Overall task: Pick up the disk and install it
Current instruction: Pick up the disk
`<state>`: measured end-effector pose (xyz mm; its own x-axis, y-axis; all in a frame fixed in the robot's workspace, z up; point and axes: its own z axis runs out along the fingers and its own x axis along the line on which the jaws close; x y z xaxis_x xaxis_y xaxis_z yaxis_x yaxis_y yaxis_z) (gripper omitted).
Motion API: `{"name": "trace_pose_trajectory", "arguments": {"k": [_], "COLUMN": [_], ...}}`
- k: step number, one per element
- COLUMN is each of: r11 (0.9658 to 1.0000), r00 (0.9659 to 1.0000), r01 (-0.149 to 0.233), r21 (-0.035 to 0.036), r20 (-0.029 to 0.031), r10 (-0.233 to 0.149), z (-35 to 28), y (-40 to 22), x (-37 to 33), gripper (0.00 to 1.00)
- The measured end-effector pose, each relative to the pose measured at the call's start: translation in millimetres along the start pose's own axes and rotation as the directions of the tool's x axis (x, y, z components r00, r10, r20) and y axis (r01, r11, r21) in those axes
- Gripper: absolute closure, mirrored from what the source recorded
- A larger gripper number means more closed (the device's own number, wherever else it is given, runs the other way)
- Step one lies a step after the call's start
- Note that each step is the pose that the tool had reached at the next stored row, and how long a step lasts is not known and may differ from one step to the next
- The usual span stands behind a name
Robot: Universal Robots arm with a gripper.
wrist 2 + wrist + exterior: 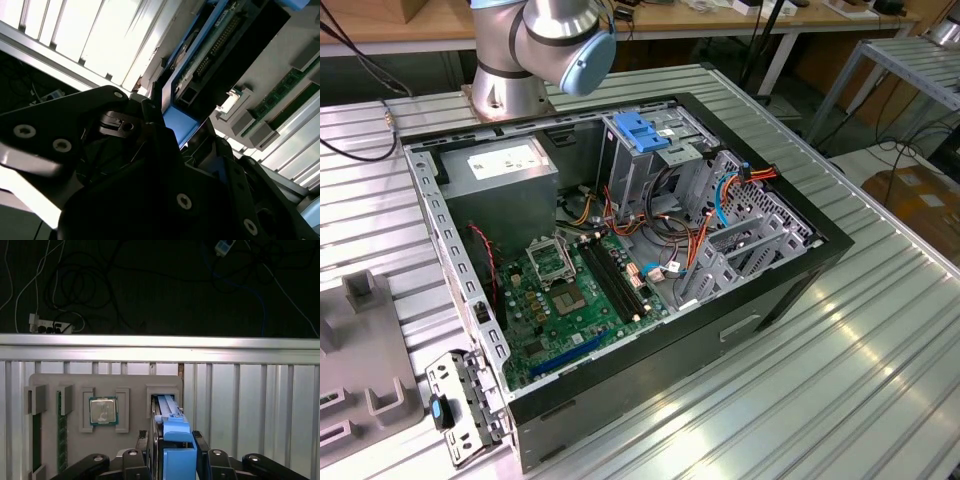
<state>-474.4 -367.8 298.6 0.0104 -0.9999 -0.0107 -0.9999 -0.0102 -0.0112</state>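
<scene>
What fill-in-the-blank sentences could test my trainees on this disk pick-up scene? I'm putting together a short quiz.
1. The black gripper grips the silver-metal disk by its ____ plastic side rails.
2. That disk sits in a slot of the flat ____ tray.
3. Inside the open black computer case lies a ____ motherboard.
Missing words: blue; grey; green.

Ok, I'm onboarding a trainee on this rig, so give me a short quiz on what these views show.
1. True or false: the disk already sits inside the computer case.
2. Which part lies in the grey tray in the pocket beside the disk's slot? A) processor chip B) fan C) screwdriver
3. Fill in: the claw grips the disk by its ___ plastic rail.
Key: 1 false; 2 A; 3 blue.
</scene>
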Motion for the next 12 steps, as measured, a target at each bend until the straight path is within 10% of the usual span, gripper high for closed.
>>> {"name": "trace_pose_trajectory", "arguments": {"k": [12], "r11": [1.0], "r00": [1.0], "r01": [0.0], "r21": [0.0], "r20": [0.0], "r10": [0.0], "z": [4.4], "y": [0.0], "x": [0.0], "gripper": [0.63]}}
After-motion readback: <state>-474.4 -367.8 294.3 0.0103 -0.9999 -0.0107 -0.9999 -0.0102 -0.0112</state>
